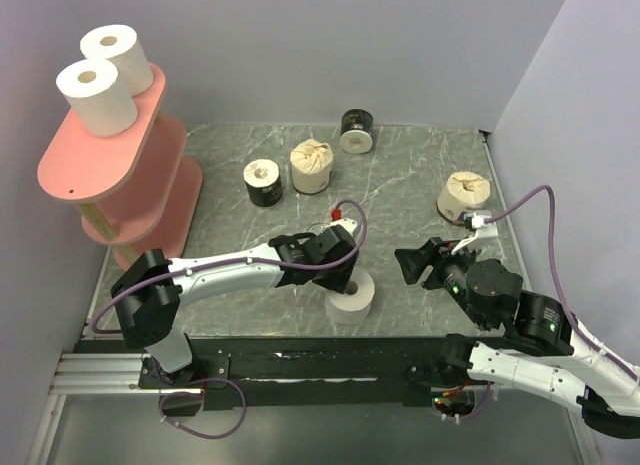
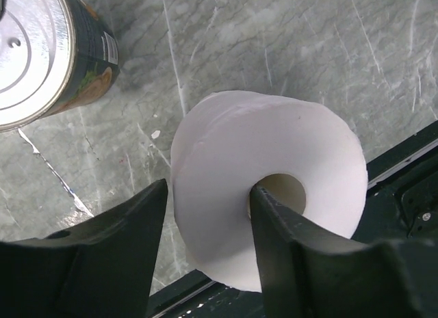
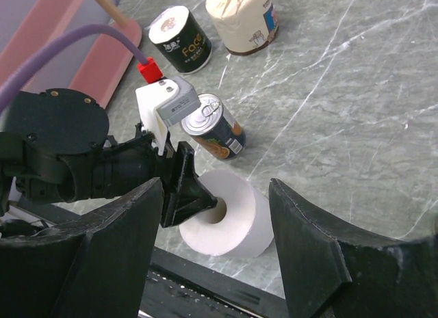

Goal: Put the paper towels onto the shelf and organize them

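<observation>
A plain white roll (image 1: 355, 300) stands on end near the table's front edge. My left gripper (image 1: 345, 281) is open and straddles its wall: one finger sits in the hollow core, the other just outside, a thin gap showing in the left wrist view (image 2: 209, 188). My right gripper (image 1: 410, 265) is open and empty, hovering to the right of that roll (image 3: 236, 226). The pink shelf (image 1: 100, 175) stands at the far left with two white rolls (image 1: 95, 95) (image 1: 112, 53) on its top board. Two black-wrapped rolls (image 1: 263, 182) (image 1: 357, 131) and two cream rolls (image 1: 312, 165) (image 1: 464, 195) stand on the table.
A small tin can (image 3: 215, 130) stands upright just behind the white roll, close under my left wrist; it also shows in the left wrist view (image 2: 41, 51). The black base rail (image 1: 300, 360) runs along the front edge. Walls close in on the left, back and right.
</observation>
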Robot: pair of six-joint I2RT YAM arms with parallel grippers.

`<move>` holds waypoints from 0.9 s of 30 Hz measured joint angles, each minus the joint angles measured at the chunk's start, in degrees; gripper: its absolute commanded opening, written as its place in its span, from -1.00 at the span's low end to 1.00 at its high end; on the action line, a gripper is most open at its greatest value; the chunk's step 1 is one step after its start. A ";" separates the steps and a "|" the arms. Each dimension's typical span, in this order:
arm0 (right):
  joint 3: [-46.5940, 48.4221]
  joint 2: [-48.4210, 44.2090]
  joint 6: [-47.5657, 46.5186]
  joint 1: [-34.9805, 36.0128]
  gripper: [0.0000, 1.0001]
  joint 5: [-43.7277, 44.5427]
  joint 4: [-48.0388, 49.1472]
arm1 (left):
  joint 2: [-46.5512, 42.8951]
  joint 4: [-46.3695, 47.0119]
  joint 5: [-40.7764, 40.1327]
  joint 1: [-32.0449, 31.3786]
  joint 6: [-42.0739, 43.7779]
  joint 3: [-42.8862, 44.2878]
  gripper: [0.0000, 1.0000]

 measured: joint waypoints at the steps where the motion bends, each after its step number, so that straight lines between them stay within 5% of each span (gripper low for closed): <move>1: -0.13 0.00 0.00 0.00 0.41 0.04 0.00 | 0.00 0.00 0.02 -0.02 0.00 0.00 0.02; 10: -0.52 -0.07 0.00 0.00 0.41 0.59 -0.04 | -1.77 -3.85 -0.46 -0.11 -0.52 -0.09 -0.18; 19: -0.63 -0.63 0.00 0.00 0.42 0.72 0.00 | -14.91 -18.14 -7.08 1.03 -1.20 2.27 -0.20; 27: -0.63 -0.63 0.28 0.00 0.41 -0.13 -0.04 | -21.55 -26.12 -12.11 15.54 4.63 15.69 -0.20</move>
